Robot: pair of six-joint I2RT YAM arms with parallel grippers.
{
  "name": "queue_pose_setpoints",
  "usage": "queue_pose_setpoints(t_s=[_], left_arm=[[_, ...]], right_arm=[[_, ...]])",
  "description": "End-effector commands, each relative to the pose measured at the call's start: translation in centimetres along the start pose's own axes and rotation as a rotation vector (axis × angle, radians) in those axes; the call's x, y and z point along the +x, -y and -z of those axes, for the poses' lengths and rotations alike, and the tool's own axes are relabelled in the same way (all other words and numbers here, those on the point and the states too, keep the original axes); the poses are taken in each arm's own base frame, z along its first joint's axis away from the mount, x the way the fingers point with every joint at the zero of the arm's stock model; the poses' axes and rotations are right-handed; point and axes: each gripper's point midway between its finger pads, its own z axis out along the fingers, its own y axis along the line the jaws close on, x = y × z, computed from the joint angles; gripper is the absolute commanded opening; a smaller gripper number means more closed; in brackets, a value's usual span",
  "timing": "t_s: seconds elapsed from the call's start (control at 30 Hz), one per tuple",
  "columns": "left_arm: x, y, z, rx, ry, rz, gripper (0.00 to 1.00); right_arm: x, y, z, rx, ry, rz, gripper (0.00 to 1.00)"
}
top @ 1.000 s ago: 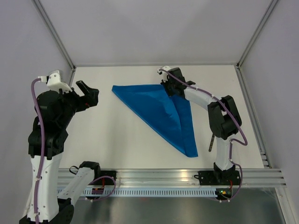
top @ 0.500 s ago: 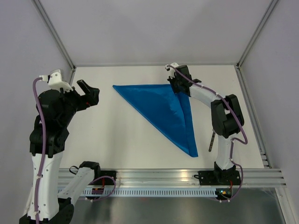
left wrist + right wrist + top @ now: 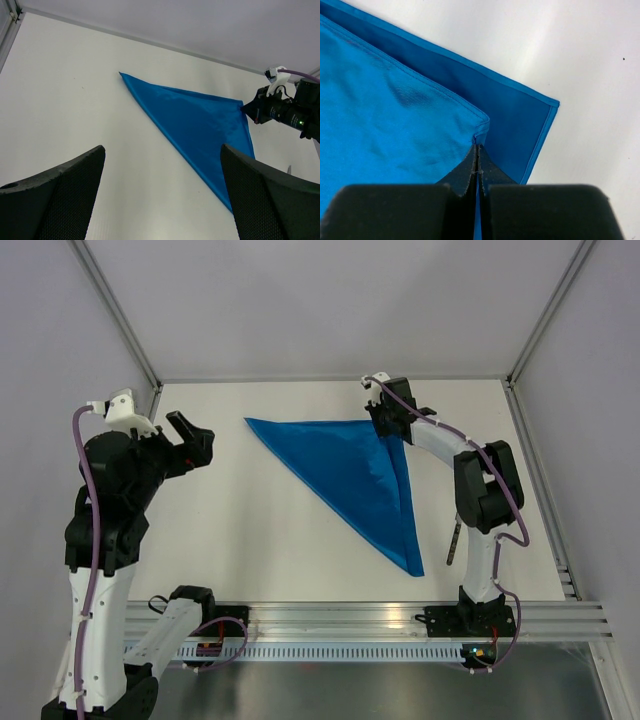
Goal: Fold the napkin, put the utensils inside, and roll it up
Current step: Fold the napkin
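The bright-blue napkin [image 3: 350, 470] lies on the white table folded into a triangle, one point at the far left, one at the near right. My right gripper [image 3: 385, 425] is shut on the upper layer's corner at the far right; in the right wrist view the pinched corner [image 3: 479, 131] sits just inside the lower layer's corner [image 3: 540, 120]. My left gripper [image 3: 190, 440] is open and empty, raised above the table left of the napkin [image 3: 200, 120]. The knife [image 3: 453, 540] lies near the right arm, only its far end hidden by it.
A metal frame rail [image 3: 400, 615] runs along the table's near edge. Grey walls enclose the far and side edges. The right arm [image 3: 480, 490] stretches over the table's right side.
My right gripper has carried the napkin's corner to the right and slightly away, drawing the top layer flat over the lower one. The left arm has barely moved.
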Motion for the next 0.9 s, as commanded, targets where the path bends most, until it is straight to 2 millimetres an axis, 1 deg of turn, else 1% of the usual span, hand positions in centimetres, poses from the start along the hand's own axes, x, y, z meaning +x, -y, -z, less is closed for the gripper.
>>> queue_pose_setpoints(t_s=[0.0,0.33,0.87], left_arm=[[-0.3,0.7,-0.3,0.038,0.013,-0.012,1.0],[-0.1,0.5,-0.5,0.034,0.006,-0.013,1.0],[0.4,0.4,-1.0,0.033,-0.005,-0.013,1.0]], right_arm=[[-2.4,0.8,-0.3,0.019,0.059,-0.016,0.0],[-3.1,1.7,-0.5,0.041,0.067,-0.022,0.0],[-2.8,2.6,-0.7,0.057,0.06,-0.029,0.0]])
